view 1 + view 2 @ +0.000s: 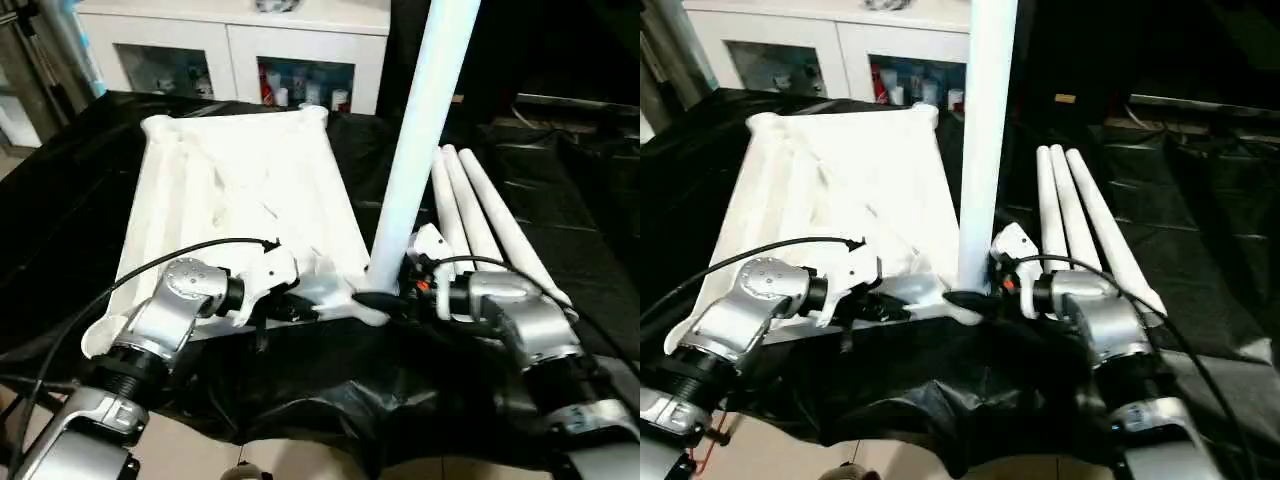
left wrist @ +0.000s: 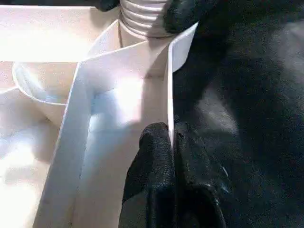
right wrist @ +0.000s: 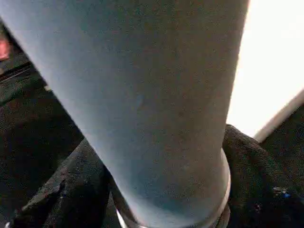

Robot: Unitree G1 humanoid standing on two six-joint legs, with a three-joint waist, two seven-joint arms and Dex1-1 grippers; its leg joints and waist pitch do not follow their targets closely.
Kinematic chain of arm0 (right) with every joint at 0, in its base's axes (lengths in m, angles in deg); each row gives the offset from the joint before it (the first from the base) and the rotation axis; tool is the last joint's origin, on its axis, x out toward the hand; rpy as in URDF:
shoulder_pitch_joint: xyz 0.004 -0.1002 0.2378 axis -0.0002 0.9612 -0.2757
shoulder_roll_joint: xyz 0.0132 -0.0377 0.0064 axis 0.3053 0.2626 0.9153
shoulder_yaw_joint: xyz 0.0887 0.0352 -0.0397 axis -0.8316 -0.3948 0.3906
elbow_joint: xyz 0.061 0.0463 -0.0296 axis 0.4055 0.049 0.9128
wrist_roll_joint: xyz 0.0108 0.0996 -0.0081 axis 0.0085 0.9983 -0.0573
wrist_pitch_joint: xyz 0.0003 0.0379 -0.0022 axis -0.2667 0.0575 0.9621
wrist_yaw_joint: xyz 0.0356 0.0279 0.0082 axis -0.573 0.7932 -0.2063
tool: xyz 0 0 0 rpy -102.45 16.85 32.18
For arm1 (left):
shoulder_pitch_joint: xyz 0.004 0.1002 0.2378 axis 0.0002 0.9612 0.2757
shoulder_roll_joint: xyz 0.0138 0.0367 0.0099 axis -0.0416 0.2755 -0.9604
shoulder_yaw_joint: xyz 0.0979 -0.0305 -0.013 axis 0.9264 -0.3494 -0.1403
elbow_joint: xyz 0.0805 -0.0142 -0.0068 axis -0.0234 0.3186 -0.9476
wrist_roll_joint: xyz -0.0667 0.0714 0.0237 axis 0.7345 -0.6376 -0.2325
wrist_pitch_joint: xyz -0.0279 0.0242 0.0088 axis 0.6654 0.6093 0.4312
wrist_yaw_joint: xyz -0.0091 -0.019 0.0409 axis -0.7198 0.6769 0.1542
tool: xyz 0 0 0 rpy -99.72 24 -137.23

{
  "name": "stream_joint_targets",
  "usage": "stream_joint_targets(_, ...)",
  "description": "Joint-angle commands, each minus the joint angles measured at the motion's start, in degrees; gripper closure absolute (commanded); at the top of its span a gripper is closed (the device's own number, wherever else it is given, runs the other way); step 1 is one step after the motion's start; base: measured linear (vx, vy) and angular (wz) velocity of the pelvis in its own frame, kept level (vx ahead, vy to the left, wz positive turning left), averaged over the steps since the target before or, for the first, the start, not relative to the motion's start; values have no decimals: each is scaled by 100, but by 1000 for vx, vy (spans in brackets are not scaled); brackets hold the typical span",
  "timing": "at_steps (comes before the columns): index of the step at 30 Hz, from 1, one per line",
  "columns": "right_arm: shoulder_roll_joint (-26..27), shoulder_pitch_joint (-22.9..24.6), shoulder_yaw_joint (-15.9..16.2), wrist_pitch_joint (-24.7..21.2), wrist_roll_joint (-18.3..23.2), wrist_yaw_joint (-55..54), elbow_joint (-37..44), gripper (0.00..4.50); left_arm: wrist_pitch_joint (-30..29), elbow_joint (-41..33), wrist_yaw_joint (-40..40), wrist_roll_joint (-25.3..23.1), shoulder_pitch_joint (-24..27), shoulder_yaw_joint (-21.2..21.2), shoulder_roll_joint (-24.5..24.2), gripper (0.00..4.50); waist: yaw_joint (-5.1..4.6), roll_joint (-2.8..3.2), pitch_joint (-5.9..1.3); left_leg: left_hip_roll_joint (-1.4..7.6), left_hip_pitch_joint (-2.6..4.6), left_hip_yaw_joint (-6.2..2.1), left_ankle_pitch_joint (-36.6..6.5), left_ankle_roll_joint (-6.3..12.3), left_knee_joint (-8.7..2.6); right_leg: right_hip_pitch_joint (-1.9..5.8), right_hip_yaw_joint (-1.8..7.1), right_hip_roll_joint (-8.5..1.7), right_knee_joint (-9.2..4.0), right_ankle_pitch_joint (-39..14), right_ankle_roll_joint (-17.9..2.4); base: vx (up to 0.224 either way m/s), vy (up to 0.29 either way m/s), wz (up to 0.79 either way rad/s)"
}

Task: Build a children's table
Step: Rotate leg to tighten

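The children's table lies in parts on a black sheet. Its white tabletop [image 1: 240, 190] rests underside up, ribs showing. One white leg [image 1: 420, 130] stands upright in the near right corner socket. My right gripper [image 1: 385, 300] is at the leg's base, its black fingers [image 3: 71, 190] closed against both sides of the tube. My left gripper [image 1: 300, 310] is shut on the tabletop's thin near rim [image 2: 168, 85], a short way left of that corner. The leg's ribbed end [image 2: 142, 19] sits in the socket just beyond my left fingers [image 2: 156, 161].
Three more white legs [image 1: 480, 220] lie side by side on the black sheet [image 1: 340, 380] to the right of the tabletop. A white cabinet [image 1: 230, 50] with glass doors stands behind the work. The sheet's near edge hangs over the floor.
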Motion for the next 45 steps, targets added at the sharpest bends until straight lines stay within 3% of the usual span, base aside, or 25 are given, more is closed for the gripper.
stream_joint_targets(1,361,-74,94,128,-210,-721,-385,171,-96,161,-437,108,-207,-28,411,450,-39,-38,-314,243,105,-101,-1222,21,-422,161,263,-489,-521,-1241,-1256,0,0,0)
stream_joint_targets(4,825,-333,-230,116,-208,-1885,-1073,174,-223,533,-1077,45,-535,-174,748,450,-80,-27,-301,235,125,-104,-1376,-92,-435,129,279,-485,-558,-1558,-1166,0,0,0)
stream_joint_targets(5,847,-345,-246,114,-202,-1931,-1102,174,-227,552,-1110,41,-551,-182,765,450,-87,-20,-325,229,128,-111,-1345,-129,-429,146,280,-494,-554,-1547,-1154,0,0,0)
stream_joint_targets(6,1136,-518,-468,104,-107,-2499,-1431,174,-343,752,-1514,-11,-743,-255,972,450,-85,-14,-322,233,112,-121,-1316,-124,-430,161,280,-497,-550,-1495,-1144,0,0,0)
stream_joint_targets(7,1302,-635,-600,132,-65,-2854,-1631,174,-390,877,-1756,-42,-854,-304,1094,450,-102,-3,-315,235,135,-101,-1334,-132,-428,119,290,-486,-559,-1430,-1169,0,0,0)
stream_joint_targets(8,1449,-753,-722,177,-42,-3198,-1826,174,-420,1001,-1970,-67,-955,-351,1202,450,-98,4,-342,231,133,-105,-1275,-147,-423,140,283,-483,-539,-1313,-1180,0,0,0)
stream_joint_targets(11,1669,-1031,-808,305,-152,-3971,-2260,174,-399,1177,-2308,-132,-1103,-381,1376,450,-86,24,-356,231,100,-109,-1064,-134,-425,167,268,-474,-492,-792,-1242,0,0,0)
stream_joint_targets(13,1767,-1155,-812,452,-202,-4106,-2435,174,-336,1221,-2327,-160,-1134,-350,1426,450,-54,21,-378,222,77,-99,-900,-31,-401,200,265,-480,-452,-386,-1272,0,0,0)
stream_joint_targets(15,1814,-1225,-793,602,-247,-4030,-2484,119,-212,1197,-2236,-185,-1105,-296,1424,450,-48,11,-381,222,72,-96,-876,17,-397,207,261,-480,-446,-297,-1279,0,0,0)
stream_joint_targets(18,1813,-1334,-888,714,-219,-3832,-2559,102,64,1162,-2114,-168,-1037,-282,1379,450,-45,9,-368,227,75,-87,-956,95,-402,207,263,-483,-462,-342,-1299,0,0,0)
stream_joint_targets(21,1679,-1413,-783,844,-319,-3607,-2639,77,220,1101,-1888,-136,-938,-236,1268,450,-48,15,-353,236,82,-94,-1125,63,-416,198,266,-495,-493,-672,-1264,0,0,0)
stream_joint_targets(24,1522,-1389,-637,922,-365,-3197,-2556,46,264,979,-1640,-102,-807,-177,1145,450,-52,-2,-361,244,57,-100,-1031,110,-417,223,264,-495,-464,-549,-1272,0,0,0)
stream_joint_targets(29,982,-930,-133,942,-341,-1481,-1742,46,297,598,-836,49,-510,-27,857,450,-44,-12,-372,247,41,-86,-773,321,-381,253,249,-480,-429,-109,-1358,0,0,0)
stream_joint_targets(32,677,-661,0,847,-234,-718,-1290,46,327,370,-383,162,-358,57,693,450,-9,-7,-396,263,46,-72,-576,480,-354,242,238,-457,-366,313,-1444,0,0,0)
stream_joint_targets(35,381,-421,127,726,-134,-132,-890,46,343,156,23,236,-209,141,506,450,24,-7,-372,279,36,-69,-724,499,-365,241,237,-473,-399,82,-1452,0,0,0)
stream_joint_targets(37,269,-331,187,667,-85,87,-735,46,323,69,185,281,-159,158,438,450,20,-2,-359,285,57,-68,-899,418,-381,220,236,-473,-431,-269,-1430,0,0,0)
stream_joint_targets(40,-85,-15,329,338,97,801,-82,84,255,-164,693,337,-1,204,128,450,21,17,-349,282,70,-73,-996,311,-400,205,248,-462,-454,-485,-1393,0,0,0)
stream_joint_targets(45,-247,114,414,144,126,1107,259,129,303,-201,982,298,84,204,-196,450,28,12,-354,282,62,-76,-950,300,-402,196,242,-461,-439,-419,-1387,0,0,0)
